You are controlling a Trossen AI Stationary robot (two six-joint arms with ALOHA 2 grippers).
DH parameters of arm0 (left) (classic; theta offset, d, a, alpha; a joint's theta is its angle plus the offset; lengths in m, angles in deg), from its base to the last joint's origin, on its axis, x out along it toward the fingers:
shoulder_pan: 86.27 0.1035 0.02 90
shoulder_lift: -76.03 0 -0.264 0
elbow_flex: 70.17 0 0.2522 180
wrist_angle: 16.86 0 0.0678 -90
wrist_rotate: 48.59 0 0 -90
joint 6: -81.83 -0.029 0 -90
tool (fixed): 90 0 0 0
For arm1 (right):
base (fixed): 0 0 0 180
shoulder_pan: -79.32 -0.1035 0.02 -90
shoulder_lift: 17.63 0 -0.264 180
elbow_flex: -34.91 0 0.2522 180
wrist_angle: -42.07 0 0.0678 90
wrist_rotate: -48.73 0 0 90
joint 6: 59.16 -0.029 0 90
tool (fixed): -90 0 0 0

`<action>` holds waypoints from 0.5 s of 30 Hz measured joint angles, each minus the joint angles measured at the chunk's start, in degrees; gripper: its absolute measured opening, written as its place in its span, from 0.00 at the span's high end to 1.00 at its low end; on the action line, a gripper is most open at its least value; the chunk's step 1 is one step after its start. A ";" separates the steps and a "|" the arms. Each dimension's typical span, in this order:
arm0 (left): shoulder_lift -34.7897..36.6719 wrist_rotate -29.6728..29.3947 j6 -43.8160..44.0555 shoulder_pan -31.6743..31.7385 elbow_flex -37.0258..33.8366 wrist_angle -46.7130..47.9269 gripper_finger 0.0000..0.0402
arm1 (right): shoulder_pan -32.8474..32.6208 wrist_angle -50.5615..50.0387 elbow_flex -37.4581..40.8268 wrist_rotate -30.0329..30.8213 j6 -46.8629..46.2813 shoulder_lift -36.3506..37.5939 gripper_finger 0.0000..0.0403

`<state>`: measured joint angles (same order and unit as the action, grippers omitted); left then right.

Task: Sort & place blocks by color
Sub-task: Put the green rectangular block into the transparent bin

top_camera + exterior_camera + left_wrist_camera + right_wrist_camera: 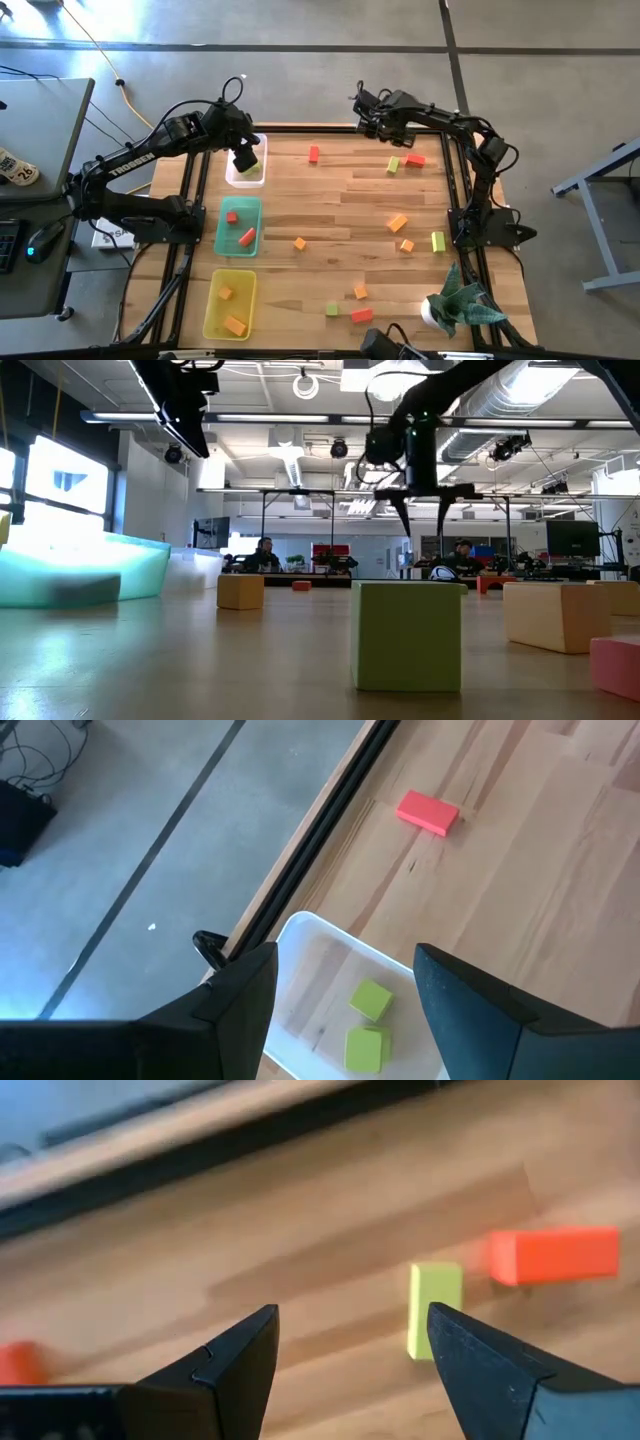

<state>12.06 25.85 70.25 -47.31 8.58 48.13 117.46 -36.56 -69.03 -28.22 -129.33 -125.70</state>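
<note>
My left gripper (245,157) (345,952) hangs open above the clear tray (245,172) at the table's far left. Two yellow-green blocks (371,1000) (366,1048) lie in that tray, below and between the fingers. My right gripper (372,122) (352,1310) is open in the air by the far edge. A yellow-green block (393,165) (434,1310) and a red block (414,160) (553,1253) lie on the wood just on the near side of it. Another red block (313,153) (428,811) rests between the two grippers.
The green tray (238,226) holds two red blocks and the yellow tray (230,303) holds two orange ones. Orange (397,222), yellow-green (438,241) and red (361,316) blocks are scattered over the table's middle and near right. A potted plant (455,305) stands at the near right corner.
</note>
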 joint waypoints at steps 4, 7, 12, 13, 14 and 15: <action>0.00 -0.01 -1.04 0.00 0.00 -0.01 0.45 | 0.50 1.21 4.74 -1.56 -1.47 -0.07 0.40; 0.00 -0.02 -1.05 0.00 0.00 -0.02 0.45 | 0.51 2.57 8.06 -2.87 -1.97 -0.07 0.40; 0.00 -0.02 -1.05 0.00 0.00 -0.02 0.45 | 0.51 4.09 12.08 -3.82 -3.43 -0.07 0.40; 0.00 -0.02 -1.05 0.00 0.00 -0.02 0.45 | 0.51 4.57 12.79 -4.09 -3.44 -0.07 0.40; -0.01 -0.02 -1.05 0.00 0.00 -0.02 0.45 | 0.52 5.04 13.44 -4.49 -3.44 -0.07 0.40; 0.00 -0.02 -1.05 0.00 0.00 -0.02 0.45 | 0.55 5.36 14.13 -4.73 -3.52 -0.07 0.40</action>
<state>12.06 25.83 69.21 -47.31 8.58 48.11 118.01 -31.20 -54.90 -32.95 -132.84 -125.77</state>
